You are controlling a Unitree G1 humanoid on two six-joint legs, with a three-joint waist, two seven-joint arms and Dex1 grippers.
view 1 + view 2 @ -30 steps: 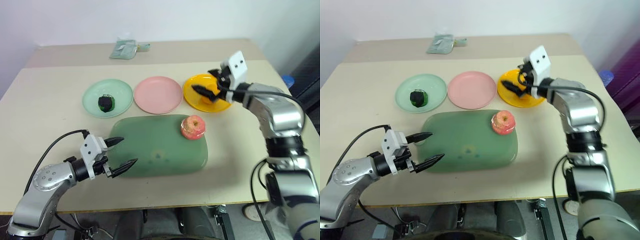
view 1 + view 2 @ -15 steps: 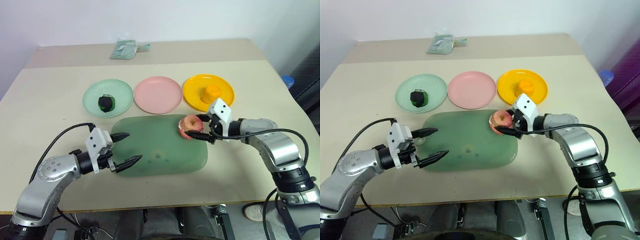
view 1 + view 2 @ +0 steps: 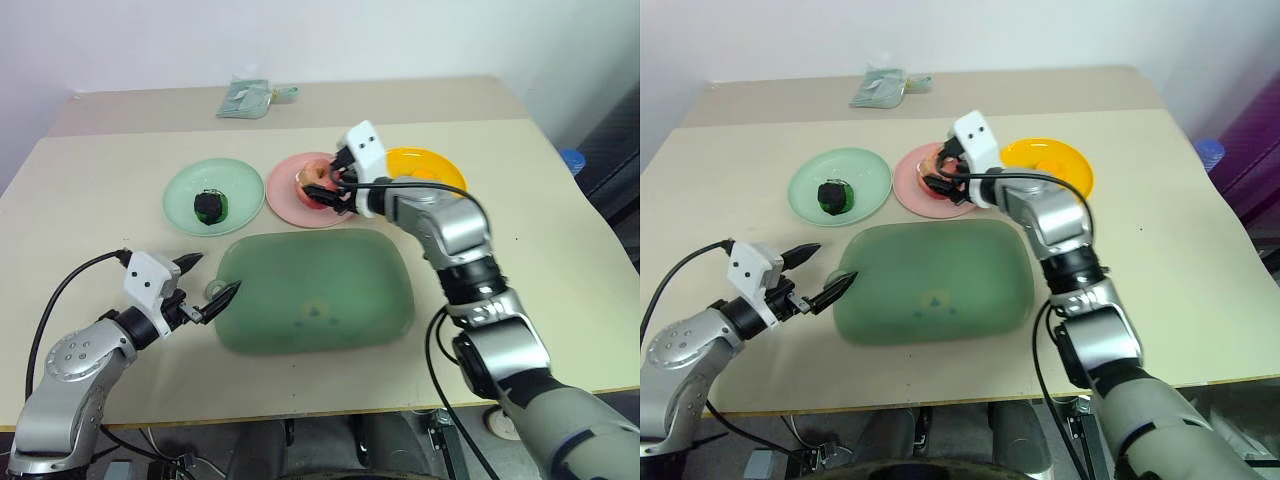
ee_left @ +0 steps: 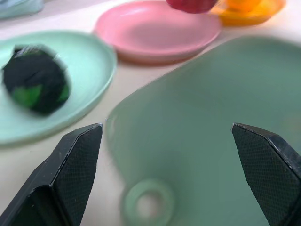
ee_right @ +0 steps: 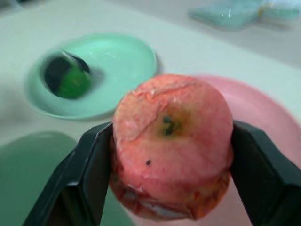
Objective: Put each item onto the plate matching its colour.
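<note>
1. Ball (image 3: 209, 207) and orange lump (image 3: 1048, 166) are sitting on matching plates (both done).
2. Right gripper (image 3: 330, 182) jaws are gripping the apple (image 5: 172, 143) over the pink plate (image 3: 288, 203), unreleased.
3. Left gripper (image 3: 208, 291) jaws are gaping, empty.

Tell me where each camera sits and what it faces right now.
Left and right eye views: on the head, looking down over the beige table; both arms show; right end effector holds the pink-red toy apple over the round pink plastic plate.
Left wrist view: along the open left end effector toward the translucent green board.
Right wrist view: along its fingers, shut on the apple.
Both wrist views share the mint green plate bearing the dark green ball.
</note>
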